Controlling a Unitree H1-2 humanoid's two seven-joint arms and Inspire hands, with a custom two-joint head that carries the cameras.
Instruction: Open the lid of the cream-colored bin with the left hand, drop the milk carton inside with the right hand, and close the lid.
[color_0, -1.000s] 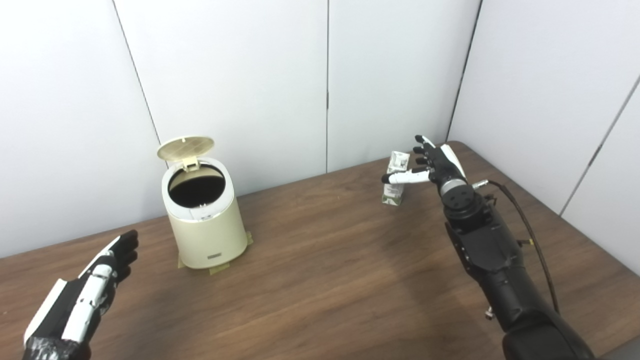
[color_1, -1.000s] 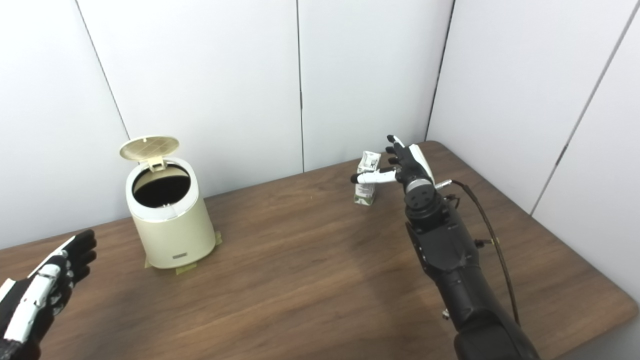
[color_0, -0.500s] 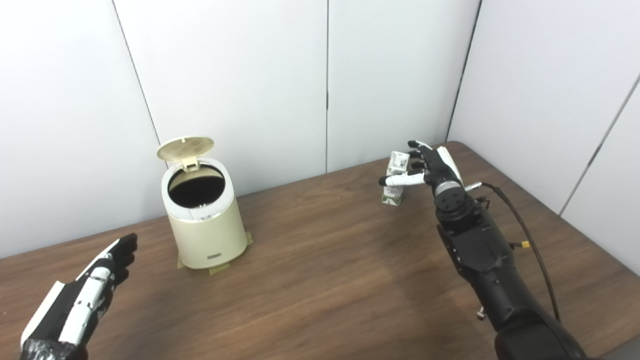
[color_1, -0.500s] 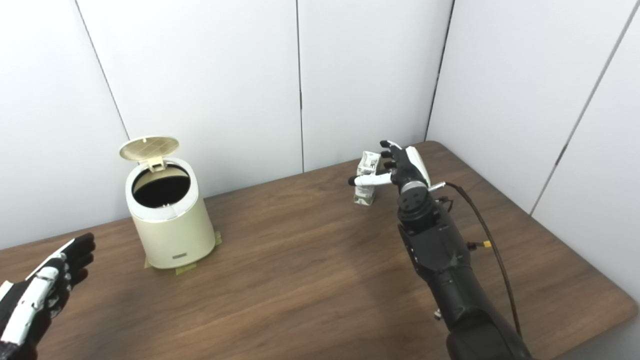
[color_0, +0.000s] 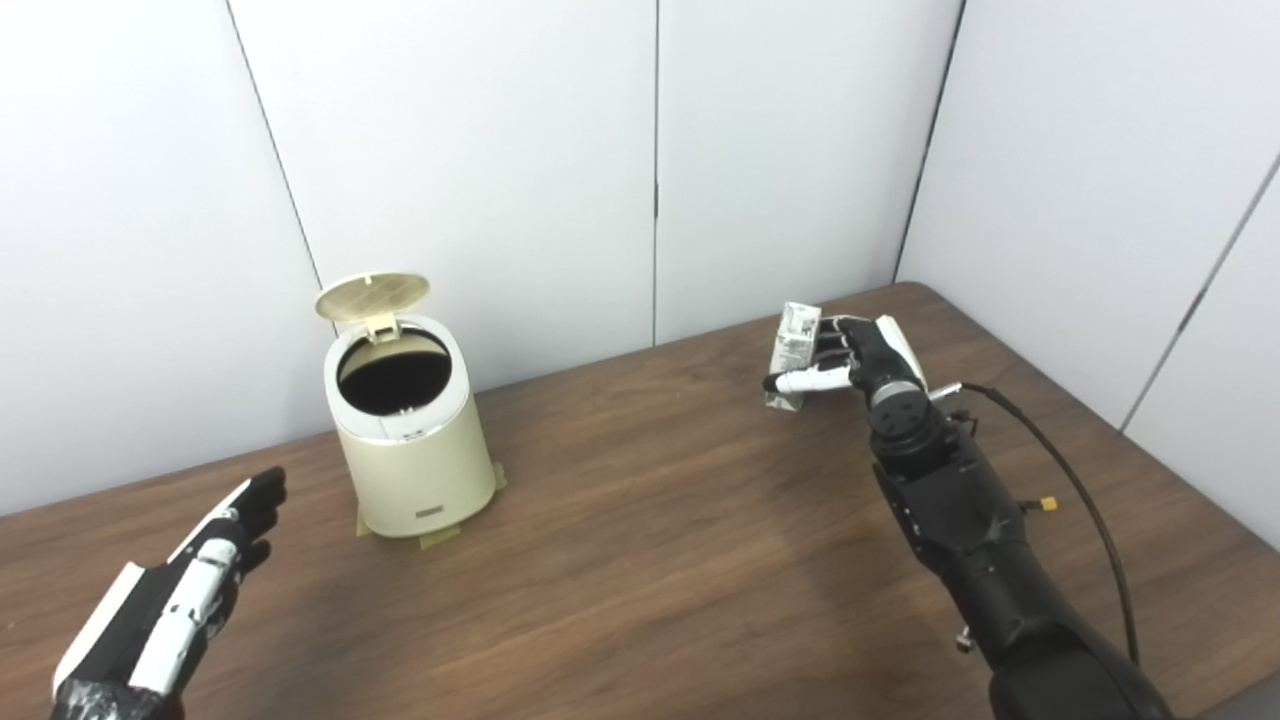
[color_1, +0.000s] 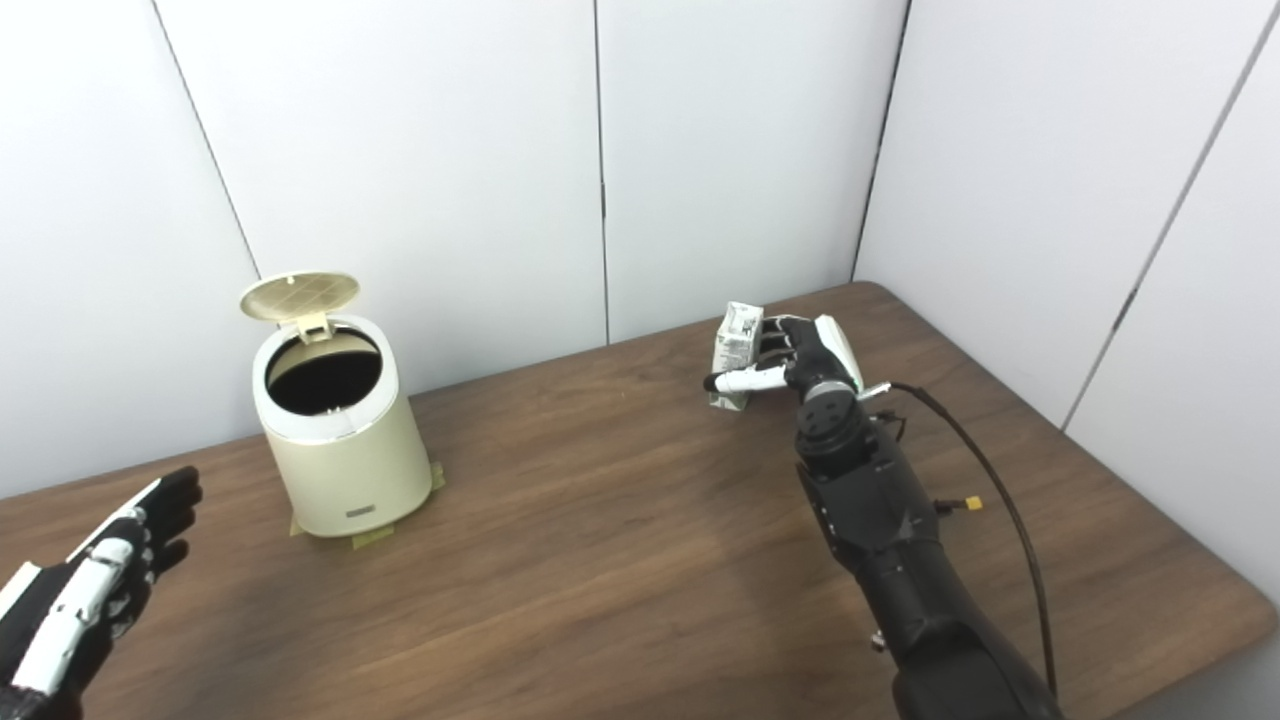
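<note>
My right hand (color_0: 865, 362) has its fingers (color_0: 800, 380) closing around the milk carton (color_0: 794, 355), which stands nearly upright — long axis vertical — at the far right of the desk (color_0: 650, 560). The bin (color_0: 408, 440) lies well apart to my left, lid (color_0: 371, 295) already tipped back, mouth open. My left hand (color_0: 190, 590) hovers well above the desk at the front-left, fingers apart, holding nothing — so the carry is the right's.

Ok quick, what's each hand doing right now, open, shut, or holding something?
Left hand: open, fingers extended, holding nothing, near the table's front-left edge.
Right hand: still closing around the milk carton, thumb across its front.
</note>
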